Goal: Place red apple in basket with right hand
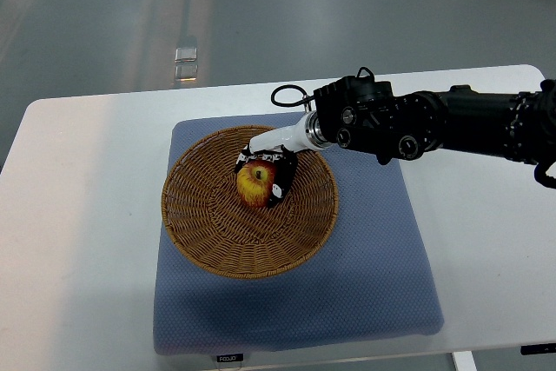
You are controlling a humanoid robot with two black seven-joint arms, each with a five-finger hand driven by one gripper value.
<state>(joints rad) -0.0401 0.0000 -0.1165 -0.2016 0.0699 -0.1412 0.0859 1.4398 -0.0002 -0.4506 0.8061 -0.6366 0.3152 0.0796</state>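
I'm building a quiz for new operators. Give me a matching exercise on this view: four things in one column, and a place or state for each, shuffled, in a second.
Things:
1. apple
2. basket
3. cushion
4. right hand

Places or states:
A. lies flat on the white table, under the basket
B. open around the apple, over the basket
C. rests in the basket, near its middle
D. sits on the blue cushion, round and woven

Pairs: 1-C, 2-D, 3-A, 4-B
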